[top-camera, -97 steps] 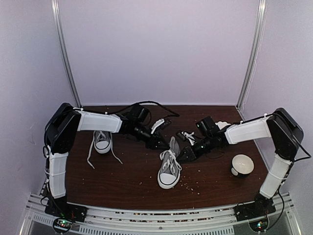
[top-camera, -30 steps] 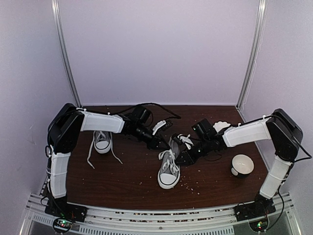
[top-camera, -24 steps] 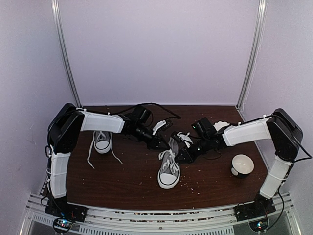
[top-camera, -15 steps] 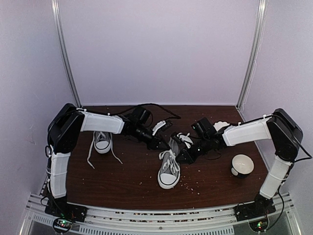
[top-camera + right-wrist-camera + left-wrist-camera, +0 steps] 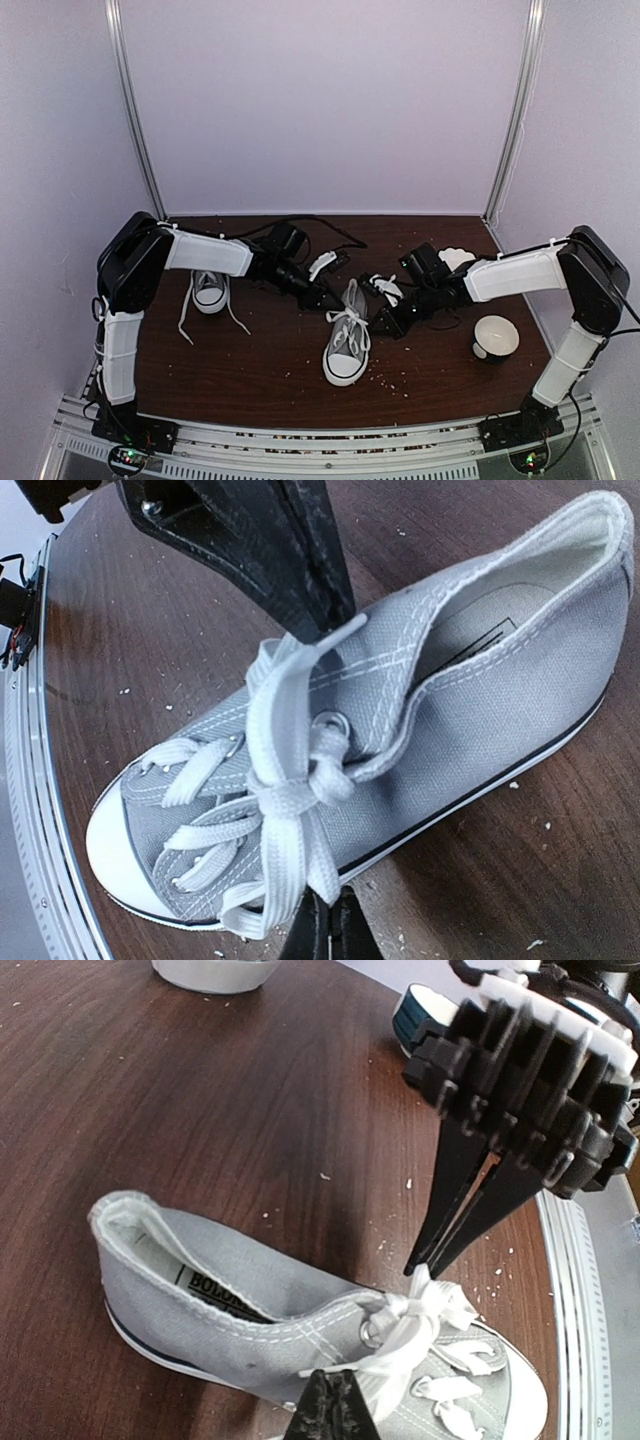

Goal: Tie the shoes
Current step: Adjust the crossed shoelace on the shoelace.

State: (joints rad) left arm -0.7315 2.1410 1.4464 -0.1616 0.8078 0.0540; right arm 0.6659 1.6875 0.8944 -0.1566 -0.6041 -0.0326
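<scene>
Dark wood table [image 5: 250, 375], grey sneaker [image 5: 347, 345] mid-table: white toe cap, white laces [image 5: 285, 800] tied in a bow. The second sneaker [image 5: 209, 288] is well left of it, laces trailing. The left gripper [image 5: 330, 1410] and right gripper [image 5: 325, 928] flank its tongue, each clamped closed on a lace end.
</scene>
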